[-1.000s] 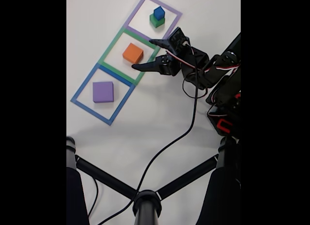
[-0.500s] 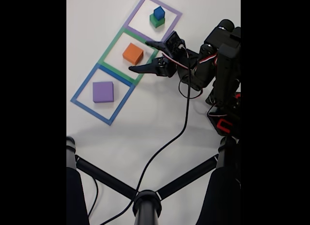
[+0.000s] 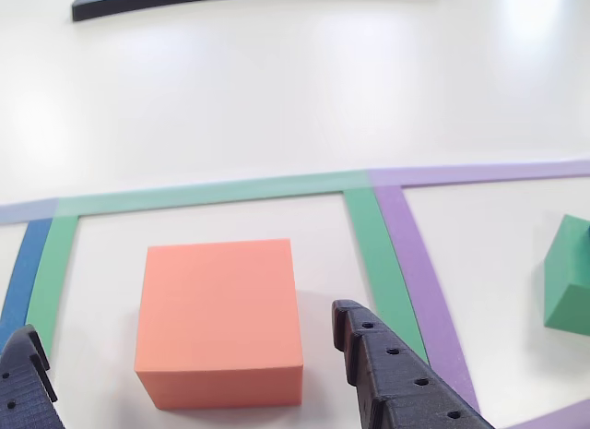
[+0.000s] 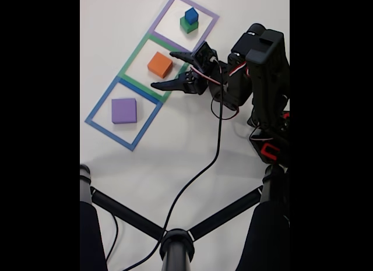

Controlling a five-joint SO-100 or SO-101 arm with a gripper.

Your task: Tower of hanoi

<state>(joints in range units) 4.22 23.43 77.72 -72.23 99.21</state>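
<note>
The orange cube [image 4: 159,64] is sitting flat inside the green taped square [image 4: 132,56], the middle one of three squares on the white bench [image 4: 175,166]. In the other view the orange cube [image 3: 221,318] is filling the space between two black toothed fingertips [image 3: 387,374], one on each side, neither touching it as far as can be told.

The gripper [image 4: 161,70] is reaching in from the right of the fixed view, jaws spread wide and empty, straddling the cube's near side. Judged step: lining up for a grasp on the orange cube, not yet closing.

Outward: the purple taped square [image 4: 214,17] above is holding a small blue cube [image 4: 191,15] stacked on a green cube [image 4: 187,25]; in the other view that green cube [image 3: 570,280] is showing at the right edge. The blue taped square [image 4: 99,105] below is holding a flat purple block [image 4: 123,110], alone. A black cable [image 4: 198,178] is trailing from the arm down to a black stand [image 4: 175,247].

Next move likely calls for easing the jaws further forward and down so the fingertips are bracketing the cube's mid-sides, then closing evenly. Where the cube is going is a guess; by size order, the purple block looks the legal target.
</note>
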